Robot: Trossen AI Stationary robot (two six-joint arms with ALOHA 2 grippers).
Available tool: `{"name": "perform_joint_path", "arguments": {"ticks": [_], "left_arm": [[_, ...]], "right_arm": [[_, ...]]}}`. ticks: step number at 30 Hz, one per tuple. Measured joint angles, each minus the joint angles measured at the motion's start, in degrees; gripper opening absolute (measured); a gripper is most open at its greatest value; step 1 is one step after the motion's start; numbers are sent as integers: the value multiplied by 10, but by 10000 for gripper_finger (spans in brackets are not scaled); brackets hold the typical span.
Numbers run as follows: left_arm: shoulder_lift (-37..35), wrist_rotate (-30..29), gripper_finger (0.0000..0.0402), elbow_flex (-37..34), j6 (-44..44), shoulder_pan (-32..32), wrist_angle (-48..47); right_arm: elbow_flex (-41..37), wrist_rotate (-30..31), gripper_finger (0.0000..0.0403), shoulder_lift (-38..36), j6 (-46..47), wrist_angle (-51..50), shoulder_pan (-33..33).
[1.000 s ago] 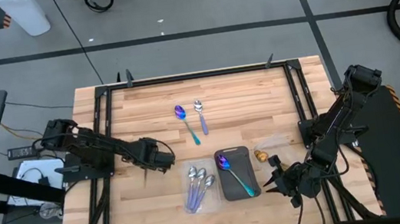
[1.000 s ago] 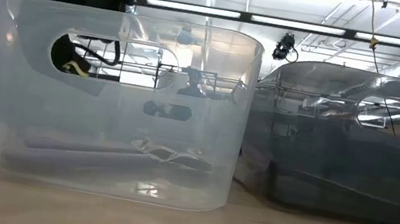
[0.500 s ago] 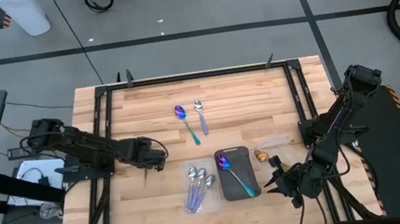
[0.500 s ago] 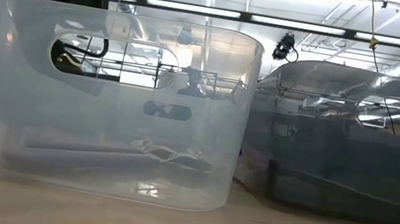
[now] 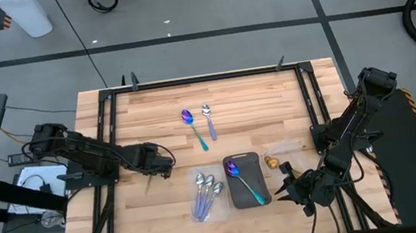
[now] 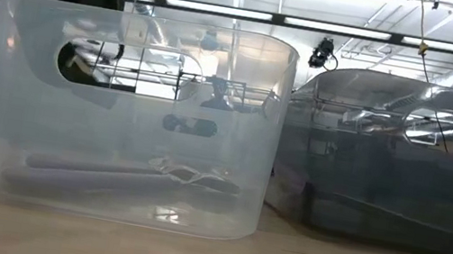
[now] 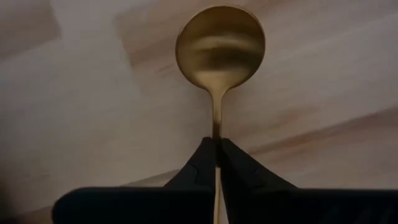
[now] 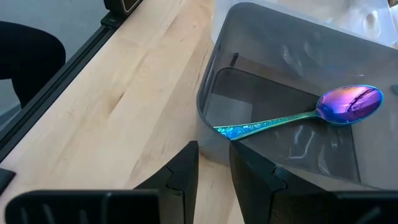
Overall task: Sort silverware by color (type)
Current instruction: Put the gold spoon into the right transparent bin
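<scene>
The left gripper has withdrawn from its position of a second ago, moving towards the left edge of the table and slightly towards the far side; most of this travel took place in the first half of the second. Its fingers, open a second ago, have closed on the handle of a gold spoon, whose bowl projects beyond the fingertips above the wood. In the low view, the dark arm seen behind the clear tray has shifted leftward.
</scene>
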Motion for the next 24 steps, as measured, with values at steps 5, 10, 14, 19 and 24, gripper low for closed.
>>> {"name": "perform_joint_path", "arguments": {"ticks": [5, 10, 14, 19, 24], "left_arm": [[-8, -29, 10, 38, 10, -5, -15], [-10, -99, 9, 79, 23, -21, -12], [-10, -163, 9, 121, 60, -30, -3], [-10, -247, 9, 160, 157, -34, 59], [-10, -285, 9, 165, 327, -34, 219]], "right_arm": [[0, 0, 100, 0, 2, 0, 0], [0, 0, 100, 0, 5, -3, 0], [0, 0, 100, 0, 9, -2, -6], [12, 1, 100, 0, 11, -13, -28], [35, 49, 100, 0, 10, -10, -69]]}}
